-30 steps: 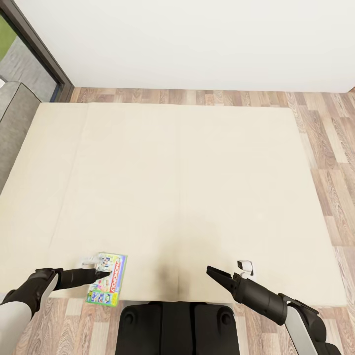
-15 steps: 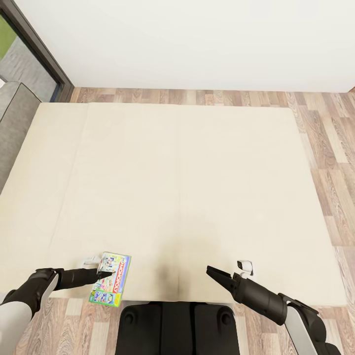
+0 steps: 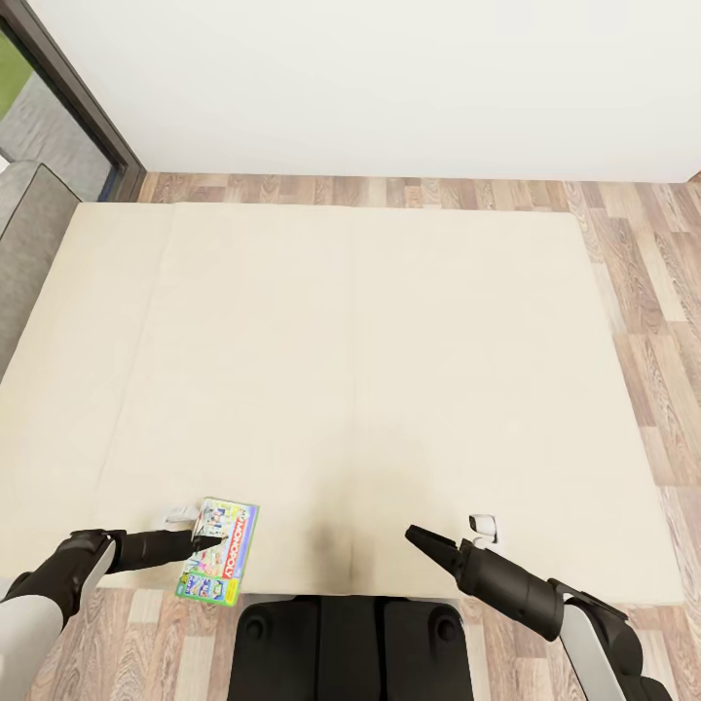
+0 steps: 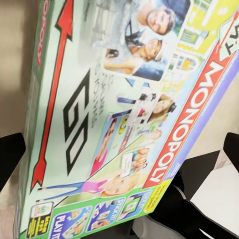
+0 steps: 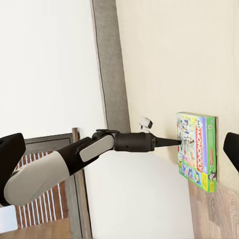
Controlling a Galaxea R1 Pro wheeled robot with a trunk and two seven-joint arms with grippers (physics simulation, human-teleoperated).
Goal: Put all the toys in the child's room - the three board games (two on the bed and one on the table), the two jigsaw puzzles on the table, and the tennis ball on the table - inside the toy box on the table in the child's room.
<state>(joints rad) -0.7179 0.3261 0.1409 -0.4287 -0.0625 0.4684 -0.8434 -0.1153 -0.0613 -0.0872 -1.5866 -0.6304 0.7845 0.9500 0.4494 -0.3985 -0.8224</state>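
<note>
Monopoly box (image 3: 217, 551) at the frame's lower left touches your left gripper (image 3: 201, 541), grip unclear; right gripper (image 3: 421, 536) looks empty.

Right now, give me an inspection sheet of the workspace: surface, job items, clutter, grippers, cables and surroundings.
Surface: plain cream-beige bed, seam down the middle.
Job's things: flat green-edged Monopoly game box at the bed's near edge, partly overhanging the floor.
Clutter: none seen on the bed.
Grippers: left gripper at the Monopoly box, grip unclear; right gripper over the bed, holding nothing, opening unclear.
Cables: nothing seen.
Surroundings: wood-plank floor, white wall, dark door frame.
</note>
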